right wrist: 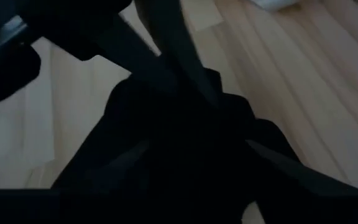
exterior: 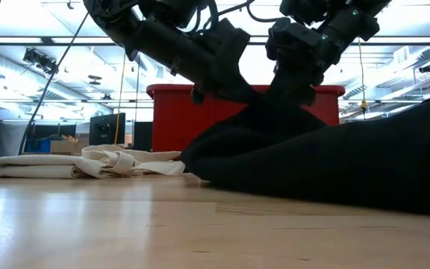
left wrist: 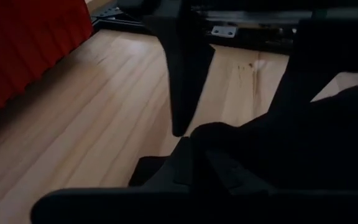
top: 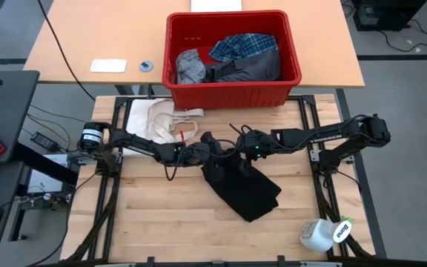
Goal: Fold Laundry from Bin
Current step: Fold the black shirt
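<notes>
Garment position — large black soft garment [top: 245, 189] lies crumpled mid-table, in front of the bright red plastic bin [top: 232, 93]. Left gripper [top: 207, 146] clamps its top edge; right gripper [top: 237, 150], beside it — finger state unclear.

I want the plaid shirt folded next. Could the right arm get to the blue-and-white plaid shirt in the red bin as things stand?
Probably yes: the blue-and-white plaid shirt lies uncovered on top in the red plastic bin, which is open-topped. The right gripper is busy at the black garment first.

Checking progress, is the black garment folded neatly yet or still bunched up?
Bunched: the black garment lies rumpled and crooked on the table, not yet folded.
</notes>
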You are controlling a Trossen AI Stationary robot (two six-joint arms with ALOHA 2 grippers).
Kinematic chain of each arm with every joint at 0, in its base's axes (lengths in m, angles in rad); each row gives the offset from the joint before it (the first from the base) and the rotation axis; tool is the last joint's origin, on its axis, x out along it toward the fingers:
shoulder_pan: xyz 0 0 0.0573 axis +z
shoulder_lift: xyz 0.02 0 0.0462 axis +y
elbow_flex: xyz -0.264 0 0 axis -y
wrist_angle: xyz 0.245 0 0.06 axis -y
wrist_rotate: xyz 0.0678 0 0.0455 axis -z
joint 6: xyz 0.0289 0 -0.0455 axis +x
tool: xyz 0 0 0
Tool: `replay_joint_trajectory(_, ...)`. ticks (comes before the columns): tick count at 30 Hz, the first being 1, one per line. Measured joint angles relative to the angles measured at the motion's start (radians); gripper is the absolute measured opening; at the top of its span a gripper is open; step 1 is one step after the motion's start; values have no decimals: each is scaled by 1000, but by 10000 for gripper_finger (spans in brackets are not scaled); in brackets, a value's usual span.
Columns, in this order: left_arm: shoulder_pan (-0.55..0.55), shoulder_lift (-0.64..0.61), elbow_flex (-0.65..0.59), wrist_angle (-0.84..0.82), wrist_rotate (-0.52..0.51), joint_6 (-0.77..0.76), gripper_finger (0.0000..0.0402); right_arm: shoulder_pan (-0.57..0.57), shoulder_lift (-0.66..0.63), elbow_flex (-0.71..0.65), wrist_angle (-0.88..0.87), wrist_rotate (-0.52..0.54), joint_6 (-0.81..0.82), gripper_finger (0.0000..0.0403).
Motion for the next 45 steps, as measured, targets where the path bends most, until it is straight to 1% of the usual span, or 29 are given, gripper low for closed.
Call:
replay_joint_trajectory(5, 0, 0, 0, 30, 0, -82, 12, 0, 0, 0, 4, -13, -16, 169)
replay_joint_trajectory(10, 0, 0, 0, 42, 0, -103, 12, 0, 0, 0, 4, -15, -13, 93)
replay_joint_trajectory(14, 0, 0, 0, 35, 2, -102, 13, 0, 0, 0, 0, -68, -13, 26)
replay_joint_trajectory(15, -1, 0, 0, 29, 3, -95, 16, 0, 0, 0, -2, -77, -13, 18)
replay_joint_trajectory(17, -1, 0, 0, 7, 3, -86, 31, 0, 0, 0, -3, -83, -13, 18)
replay_joint_trajectory(19, 0, 0, 0, -19, 2, -90, 59, 0, 0, 0, -10, -87, -9, 28)
replay_joint_trajectory(22, 0, 0, 0, -35, 1, -115, 119, 0, 0, 0, -17, -88, -9, 33)
replay_joint_trajectory(26, 0, -10, 0, -46, 4, -128, 206, 0, 0, 0, -38, -107, -9, 19)
replay_joint_trajectory(28, -1, -34, 0, -64, 31, -120, 241, 0, 0, 0, -58, -109, -9, 17)
replay_joint_trajectory(30, -1, -56, 1, -102, 70, -120, 264, 0, 0, 0, -84, -106, 0, 18)
replay_joint_trajectory(33, -5, -76, 0, -199, 156, -124, 278, -2, -1, 0, -96, -105, 40, 27)
replay_joint_trajectory(37, -32, -76, 0, -266, 233, -162, 280, -3, -1, 6, -111, -87, 112, 30)
replay_joint_trajectory(41, -79, -76, 0, -266, 253, -159, 278, -3, -1, 31, -188, -77, 173, 28)
replay_joint_trajectory(45, -138, -73, 0, -250, 256, -80, 265, -12, -1, 34, -246, -31, 252, 31)
